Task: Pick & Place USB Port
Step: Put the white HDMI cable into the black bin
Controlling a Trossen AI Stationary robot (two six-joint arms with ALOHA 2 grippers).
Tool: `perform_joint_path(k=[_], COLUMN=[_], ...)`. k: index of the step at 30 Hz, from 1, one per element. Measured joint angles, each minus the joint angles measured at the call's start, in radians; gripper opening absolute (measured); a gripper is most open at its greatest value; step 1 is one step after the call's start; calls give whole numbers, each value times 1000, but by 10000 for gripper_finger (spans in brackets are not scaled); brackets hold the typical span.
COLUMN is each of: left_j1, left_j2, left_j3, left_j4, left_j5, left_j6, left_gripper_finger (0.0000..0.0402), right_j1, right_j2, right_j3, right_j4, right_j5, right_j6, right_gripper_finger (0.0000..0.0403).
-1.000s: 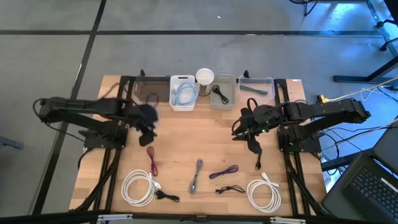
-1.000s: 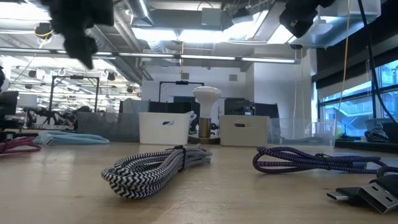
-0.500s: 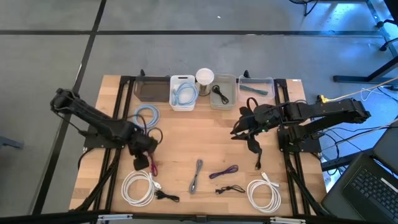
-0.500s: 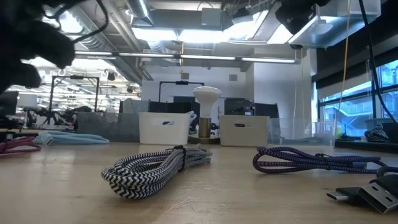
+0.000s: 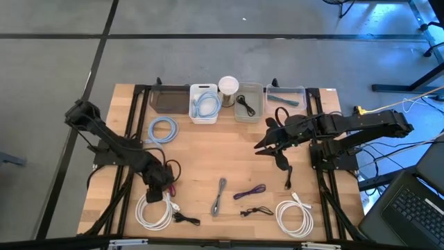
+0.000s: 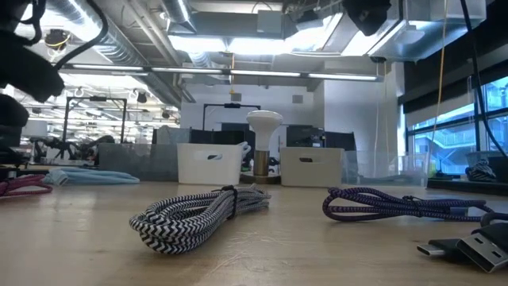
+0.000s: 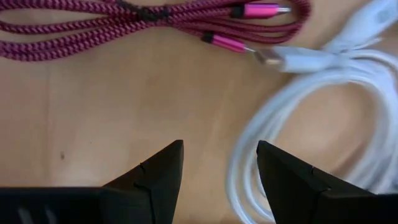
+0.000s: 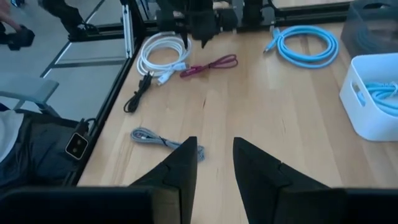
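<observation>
My left gripper (image 5: 158, 186) is open and empty, low over the table's near left. It stands over the near end of a magenta braided cable (image 5: 168, 175) and the far rim of a white cable coil (image 5: 154, 210). In the left wrist view, its fingers (image 7: 221, 171) hang above the rim of the white cable (image 7: 298, 118) coil, touching neither cable. My right gripper (image 5: 266, 143) is open and empty, held above the table right of centre; its fingers show in the right wrist view (image 8: 214, 155). A light blue cable coil (image 5: 163, 129) lies flat at the far left.
A grey braided cable (image 5: 220, 196), a purple cable (image 5: 250, 192), thin black cables (image 5: 257, 210) and a second white coil (image 5: 294, 215) lie along the near side. A dark tray (image 5: 170, 99), white bin (image 5: 205, 114), grey bin (image 5: 248, 111) and clear bin (image 5: 285, 97) line the far edge.
My left gripper has swung from the far left toward the table's near edge and gone down to just over the magenta and white cables. The light blue coil now shows on the table where the gripper had stood. My right gripper has drifted slightly toward the table's left.
</observation>
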Motion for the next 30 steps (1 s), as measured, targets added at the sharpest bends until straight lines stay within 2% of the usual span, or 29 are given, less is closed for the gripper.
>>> perform_joint_path(k=[7, 10, 14, 20, 25, 30], left_j1=[-17, -17, -17, -33, -55, -81], left_j2=[95, 116, 106, 17, -105, -215], left_j3=[0, 0, 0, 34, 144, 285], left_j4=[6, 5, -10, -101, -210, -328], left_j5=[-3, 56, 143, 148, 18, -240], left_j6=[89, 101, 90, 22, -31, -55], left_gripper_finger=[183, 135, 26, 9, 7, 6], right_j1=[0, 0, 0, 0, 0, 0], right_j2=[0, 0, 0, 0, 0, 0], right_j3=[0, 0, 0, 0, 0, 0], right_j4=[12, 12, 12, 15, 15, 14], right_j5=[4, 28, 48, 50, 50, 50], right_j6=[0, -3, -28, -67, -78, -95], right_gripper_finger=[105, 105, 105, 105, 105, 105])
